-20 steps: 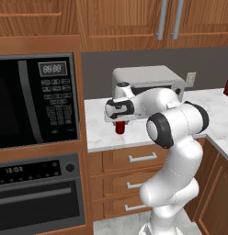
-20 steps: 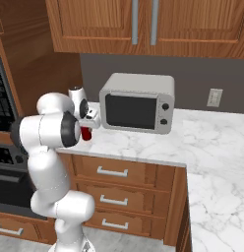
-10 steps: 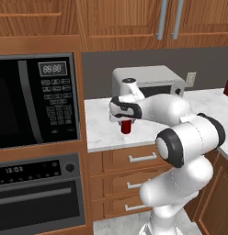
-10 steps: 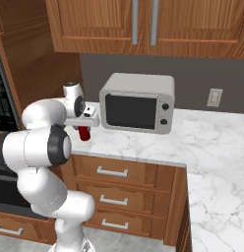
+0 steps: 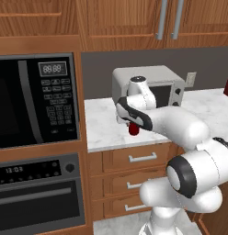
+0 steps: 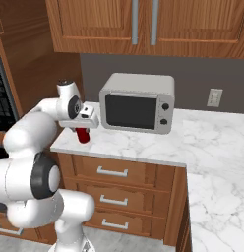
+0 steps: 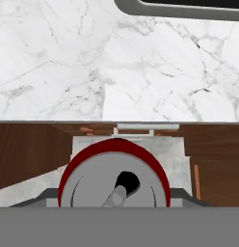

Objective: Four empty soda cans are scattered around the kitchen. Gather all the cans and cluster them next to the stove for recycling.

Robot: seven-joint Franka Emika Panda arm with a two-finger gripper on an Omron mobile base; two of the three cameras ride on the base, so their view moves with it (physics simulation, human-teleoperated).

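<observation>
You have a red can [image 5: 133, 130] in the pincer [image 5: 133, 125], closed on it near the top and hanging just off the front edge of the tabletop [image 5: 104, 133], to the left of the microwave [image 5: 150, 89]. From the right base camera the can [image 6: 82, 134] sits under the hand, clear of the marble, with the drawers [image 6: 114, 172] below it. The hand camera looks straight down on the can's grey lid [image 7: 114, 185], with the tabletop edge and the floor beyond it.

The main risk is a drop. The can is carried over the edge, so if the grip slips it falls to the floor, not onto the marble, and a round can will roll off out of reach. The hold looks high on the body, so a quick swing of the arm could tilt or twist it loose.

Second risk: the microwave stands well back on the counter. Sweep that way at this height and the can or the hand could clip its corner and knock the can free.

No stove is in sight here, so you likely have a long carry ahead. Keep the arm slow and the can upright while the base drives.
</observation>
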